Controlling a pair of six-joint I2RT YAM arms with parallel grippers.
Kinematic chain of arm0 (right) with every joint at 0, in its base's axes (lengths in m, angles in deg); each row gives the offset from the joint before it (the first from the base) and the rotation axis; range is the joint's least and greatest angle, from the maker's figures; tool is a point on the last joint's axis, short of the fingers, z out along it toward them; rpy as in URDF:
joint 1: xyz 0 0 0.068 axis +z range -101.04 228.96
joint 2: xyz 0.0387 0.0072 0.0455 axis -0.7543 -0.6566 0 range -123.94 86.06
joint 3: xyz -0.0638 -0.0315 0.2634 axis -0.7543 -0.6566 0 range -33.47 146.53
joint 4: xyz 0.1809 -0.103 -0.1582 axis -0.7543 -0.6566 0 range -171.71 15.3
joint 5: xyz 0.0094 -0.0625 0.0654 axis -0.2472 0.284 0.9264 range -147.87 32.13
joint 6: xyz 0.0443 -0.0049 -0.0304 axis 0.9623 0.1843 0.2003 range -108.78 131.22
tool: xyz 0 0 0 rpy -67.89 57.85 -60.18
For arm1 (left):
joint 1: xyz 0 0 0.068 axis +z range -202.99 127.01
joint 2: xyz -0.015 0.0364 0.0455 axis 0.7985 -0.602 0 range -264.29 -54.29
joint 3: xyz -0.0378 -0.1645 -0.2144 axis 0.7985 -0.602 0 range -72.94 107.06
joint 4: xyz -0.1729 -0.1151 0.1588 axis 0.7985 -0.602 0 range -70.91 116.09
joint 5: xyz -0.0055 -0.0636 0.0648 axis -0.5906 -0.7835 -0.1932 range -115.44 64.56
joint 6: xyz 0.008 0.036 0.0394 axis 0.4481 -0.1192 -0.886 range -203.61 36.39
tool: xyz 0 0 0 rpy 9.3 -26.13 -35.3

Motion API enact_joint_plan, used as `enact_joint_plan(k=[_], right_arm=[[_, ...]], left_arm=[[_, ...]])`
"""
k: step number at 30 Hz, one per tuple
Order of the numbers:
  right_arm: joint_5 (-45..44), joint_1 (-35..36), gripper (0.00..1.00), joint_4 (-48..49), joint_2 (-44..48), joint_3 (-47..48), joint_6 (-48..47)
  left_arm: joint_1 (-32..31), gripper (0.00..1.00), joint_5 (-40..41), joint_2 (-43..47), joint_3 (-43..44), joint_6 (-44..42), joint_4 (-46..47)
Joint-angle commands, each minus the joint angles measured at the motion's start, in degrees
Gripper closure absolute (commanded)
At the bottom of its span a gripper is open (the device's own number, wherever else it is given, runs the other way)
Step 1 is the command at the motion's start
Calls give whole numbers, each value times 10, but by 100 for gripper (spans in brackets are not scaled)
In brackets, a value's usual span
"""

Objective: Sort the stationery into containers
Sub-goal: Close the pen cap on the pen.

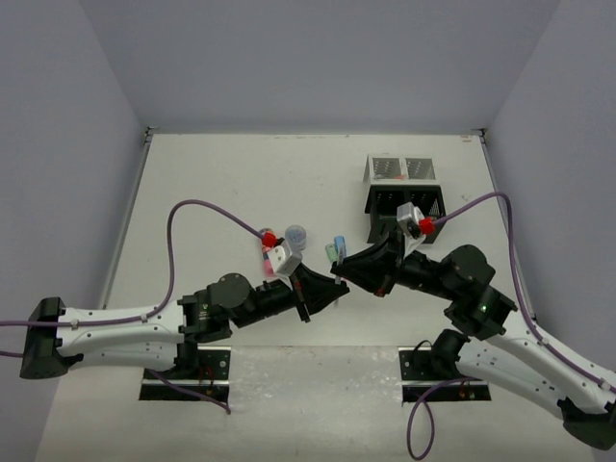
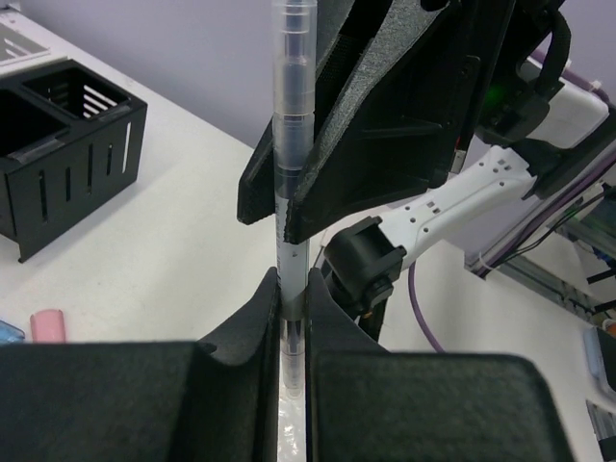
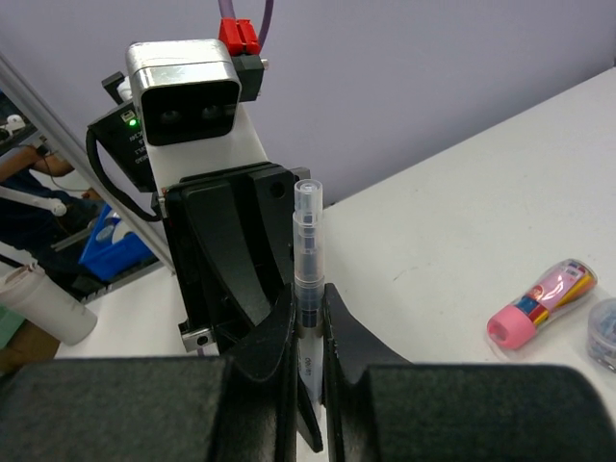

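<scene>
Clear pen (image 2: 292, 106): held at both ends, spanning from one set of jaws into the other.
Left gripper (image 2: 294, 318): jaws clamped tight on the pen's barrel.
Right gripper (image 3: 308, 322): jaws likewise pinched on the same pen, meeting the left jaws head-on.
Pink marker (image 3: 539, 303), round pot (image 3: 604, 335): lying on the table (image 3: 462, 212), right of the right jaws.
Black organiser (image 2: 58, 183): left of and beyond the left jaws.

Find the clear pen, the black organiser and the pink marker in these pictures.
clear pen (image 3: 308, 258): right wrist view, on the middle of its transparent barrel.
black organiser (image 2: 82, 178): left wrist view, on its slotted front wall.
pink marker (image 3: 511, 328): right wrist view, on its pink end.
</scene>
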Motion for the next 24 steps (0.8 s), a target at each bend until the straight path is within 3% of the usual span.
enact_joint_plan(k=[1, 2, 3, 4, 5, 6, 9, 18, 20, 24], right_arm=[[9, 4, 100, 37, 0, -2, 10], [7, 4, 99, 35, 3, -2, 7], [5, 4, 89, 28, 6, -1, 3], [2, 4, 88, 28, 6, -1, 3], [-2, 4, 57, 21, 10, 1, -2], [-5, 3, 43, 15, 12, 3, -4], [-18, 4, 15, -8, 10, 23, -12], [-66, 4, 12, -80, -36, 113, -41], [-73, 4, 15, -94, -43, 131, -48], [-64, 4, 33, -111, -55, 153, -55]], left_arm=[[2, 100, 4, -2, 22, -9, 32], [2, 100, 4, 0, 21, -11, 31], [2, 100, 1, 2, 20, -16, 28], [2, 100, 1, 5, 19, -18, 27], [2, 100, -3, 9, 15, -20, 27], [2, 100, -5, 12, 12, -21, 28], [2, 100, -12, 15, 2, -25, 37], [2, 100, -41, -4, 1, -27, 45], [2, 100, -49, -4, 1, -29, 46], [2, 100, -49, -7, 2, -32, 38]])
